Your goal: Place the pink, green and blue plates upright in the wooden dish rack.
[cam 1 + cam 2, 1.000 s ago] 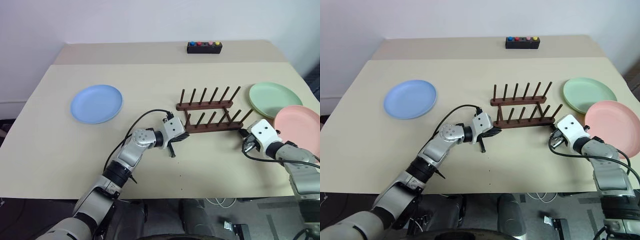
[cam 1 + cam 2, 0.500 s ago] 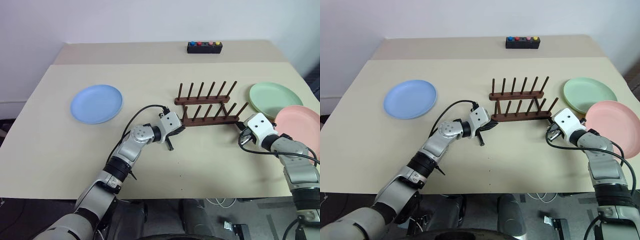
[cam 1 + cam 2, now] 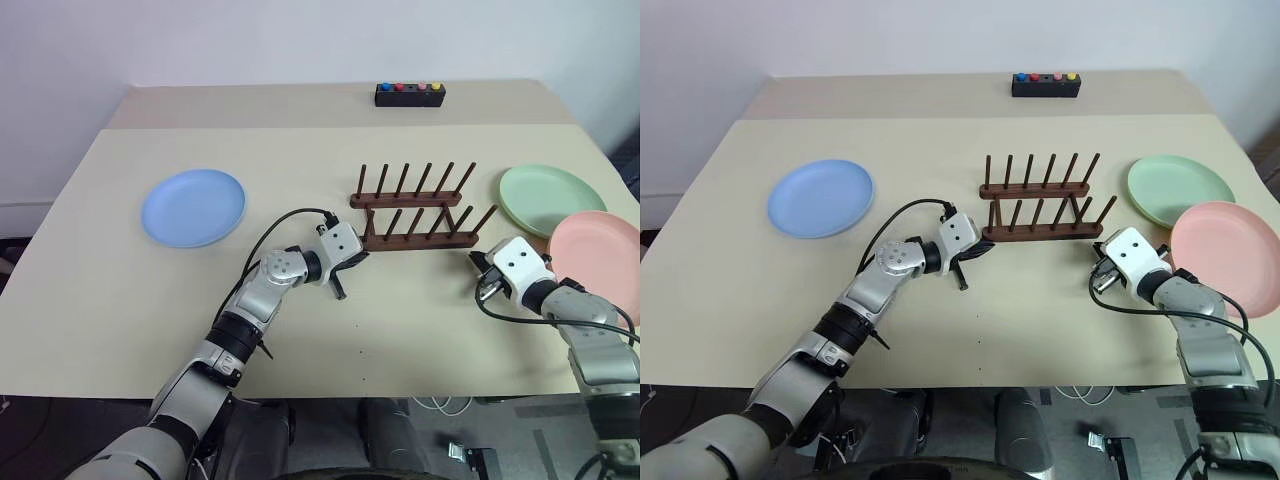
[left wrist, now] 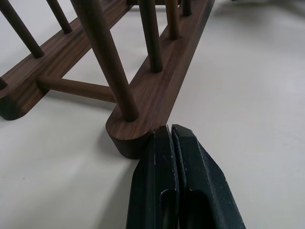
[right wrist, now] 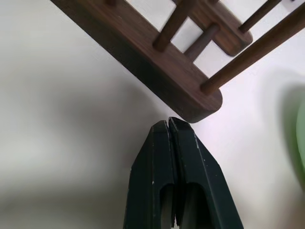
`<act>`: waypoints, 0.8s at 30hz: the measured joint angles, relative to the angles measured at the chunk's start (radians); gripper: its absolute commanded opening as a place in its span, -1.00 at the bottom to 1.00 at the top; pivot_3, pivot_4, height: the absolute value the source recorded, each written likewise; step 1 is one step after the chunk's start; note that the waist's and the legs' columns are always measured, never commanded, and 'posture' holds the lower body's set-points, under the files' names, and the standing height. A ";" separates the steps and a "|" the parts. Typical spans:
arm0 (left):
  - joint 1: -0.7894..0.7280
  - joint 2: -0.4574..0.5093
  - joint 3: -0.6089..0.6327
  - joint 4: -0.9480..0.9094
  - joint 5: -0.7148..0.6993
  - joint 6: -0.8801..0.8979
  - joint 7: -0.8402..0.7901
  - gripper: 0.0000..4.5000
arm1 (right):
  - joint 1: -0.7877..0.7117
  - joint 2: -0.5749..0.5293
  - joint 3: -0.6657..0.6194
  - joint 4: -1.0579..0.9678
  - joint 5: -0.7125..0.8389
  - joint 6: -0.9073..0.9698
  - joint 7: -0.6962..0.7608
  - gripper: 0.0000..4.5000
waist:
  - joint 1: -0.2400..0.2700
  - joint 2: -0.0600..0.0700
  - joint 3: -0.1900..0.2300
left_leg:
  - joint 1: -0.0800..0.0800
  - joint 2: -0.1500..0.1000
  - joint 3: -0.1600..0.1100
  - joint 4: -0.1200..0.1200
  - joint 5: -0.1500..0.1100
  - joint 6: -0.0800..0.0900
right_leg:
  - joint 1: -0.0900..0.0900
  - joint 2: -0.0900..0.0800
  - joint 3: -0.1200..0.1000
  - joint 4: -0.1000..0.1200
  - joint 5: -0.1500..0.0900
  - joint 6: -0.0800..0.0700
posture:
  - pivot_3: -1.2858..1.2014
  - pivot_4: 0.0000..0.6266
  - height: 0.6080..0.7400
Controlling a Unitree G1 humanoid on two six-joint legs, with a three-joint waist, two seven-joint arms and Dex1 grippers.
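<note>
The wooden dish rack [image 3: 415,215] stands empty at the table's middle, its pegs upright. My left gripper [image 4: 170,130] is shut, its tips against the rounded left end of the near rail [image 4: 143,119]. Shut as well, my right gripper [image 5: 168,122] sits just short of that rail's right end [image 5: 200,102], holding nothing. The blue plate [image 3: 193,206] lies flat far to the left. To the right of the rack lies the green plate [image 3: 551,198], with the pink plate [image 3: 598,250] overlapping its near edge.
A small black box with coloured buttons [image 3: 409,94] sits at the back of the table. The table's front edge [image 3: 330,392] runs beneath both arms. Bare tabletop lies between the blue plate and the rack.
The rack has slid away from me. My right gripper has drawn back a little from the rail's right end.
</note>
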 measured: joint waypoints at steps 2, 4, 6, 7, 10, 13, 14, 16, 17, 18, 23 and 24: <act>0.037 0.016 0.005 -0.051 -0.026 0.012 -0.037 -1.00 | 0.056 -0.022 -0.038 -0.088 0.028 0.043 0.020 -0.78 | 0.000 0.000 0.000 | -0.001 0.000 0.000 -0.001 0.000 0.000 | -0.001 0.000 0.000 0.000 0.000 0.000 | 0.03 -0.52 1.00; 0.086 0.037 0.017 -0.122 -0.068 0.038 -0.088 -1.00 | 0.113 -0.040 -0.108 -0.196 0.071 0.119 0.036 -0.43 | 0.001 0.000 0.000 | -0.002 0.000 0.000 0.000 0.000 0.000 | -0.002 0.000 0.000 0.000 0.000 0.000 | 0.03 -0.52 1.00; 0.115 0.055 0.027 -0.175 -0.103 0.063 -0.130 -1.00 | 0.145 -0.052 -0.175 -0.257 0.095 0.179 0.038 -0.03 | 0.003 0.000 0.000 | -0.002 0.000 0.000 0.000 0.000 0.000 | -0.002 0.000 0.000 0.000 0.000 0.000 | 0.03 -0.52 1.00; 0.132 0.069 0.029 -0.214 -0.128 0.075 -0.159 -1.00 | 0.168 -0.066 -0.211 -0.286 0.100 0.211 0.037 0.21 | 0.004 0.000 0.000 | -0.002 0.000 0.000 0.001 0.000 0.000 | -0.001 0.000 0.000 0.000 0.000 0.000 | 0.03 -0.52 1.00; 0.169 0.099 0.032 -0.293 -0.180 0.112 -0.228 -1.00 | 0.212 -0.079 -0.296 -0.339 0.096 0.293 0.016 0.84 | 0.006 0.000 0.000 | -0.002 0.000 0.000 0.001 0.000 0.000 | -0.001 0.000 0.000 0.000 0.000 0.000 | 0.03 -0.52 1.00; 0.180 0.109 0.031 -0.322 -0.201 0.131 -0.261 -1.00 | 0.231 -0.077 -0.335 -0.360 0.093 0.378 -0.015 0.96 | 0.006 0.000 0.000 | -0.002 0.000 0.000 0.001 0.000 0.000 | -0.001 0.000 0.000 0.000 0.000 0.000 | 0.03 -0.52 1.00; 0.179 0.107 0.031 -0.323 -0.204 0.134 -0.266 -1.00 | 0.236 -0.075 -0.336 -0.361 0.092 0.406 -0.027 0.96 | 0.006 0.000 0.000 | -0.002 0.000 0.000 0.001 0.000 0.000 | -0.001 0.000 0.000 0.000 0.000 0.000 | 0.03 -0.52 1.00; 0.179 0.101 0.028 -0.323 -0.208 0.138 -0.272 -1.00 | 0.237 -0.062 -0.336 -0.360 0.089 0.446 -0.049 0.96 | 0.005 0.000 0.000 | -0.002 0.000 0.000 0.001 0.000 0.000 | -0.001 0.000 0.000 0.000 0.000 0.000 | 0.03 -0.52 1.00; 0.178 0.098 0.026 -0.323 -0.208 0.140 -0.273 -1.00 | 0.235 -0.054 -0.335 -0.359 0.089 0.458 -0.058 0.96 | 0.005 0.000 0.000 | -0.002 0.000 0.000 0.001 0.000 0.000 | -0.001 0.000 0.000 0.000 0.000 0.000 | 0.03 -0.52 1.00; 0.178 0.093 0.025 -0.323 -0.208 0.144 -0.273 -1.00 | 0.224 -0.039 -0.334 -0.350 0.088 0.478 -0.078 0.96 | 0.004 0.000 0.000 | -0.002 0.000 0.000 0.001 0.000 0.000 | -0.001 0.000 0.000 0.000 0.000 0.000 | 0.03 -0.52 1.00; 0.176 0.080 0.022 -0.322 -0.207 0.145 -0.272 -1.00 | 0.205 -0.013 -0.308 -0.287 0.073 0.521 -0.137 0.73 | 0.004 0.001 0.000 | -0.002 0.000 0.000 0.000 0.000 0.000 | -0.001 0.000 0.000 0.000 0.000 0.000 | 0.03 -0.52 1.00; 0.176 0.080 0.022 -0.322 -0.207 0.145 -0.272 -1.00 | 0.205 -0.008 -0.303 -0.280 0.072 0.523 -0.142 0.58 | 0.004 0.001 0.000 | -0.002 0.000 0.000 0.000 0.000 0.000 | -0.001 0.000 0.000 0.000 0.000 0.000 | 0.03 -0.52 1.00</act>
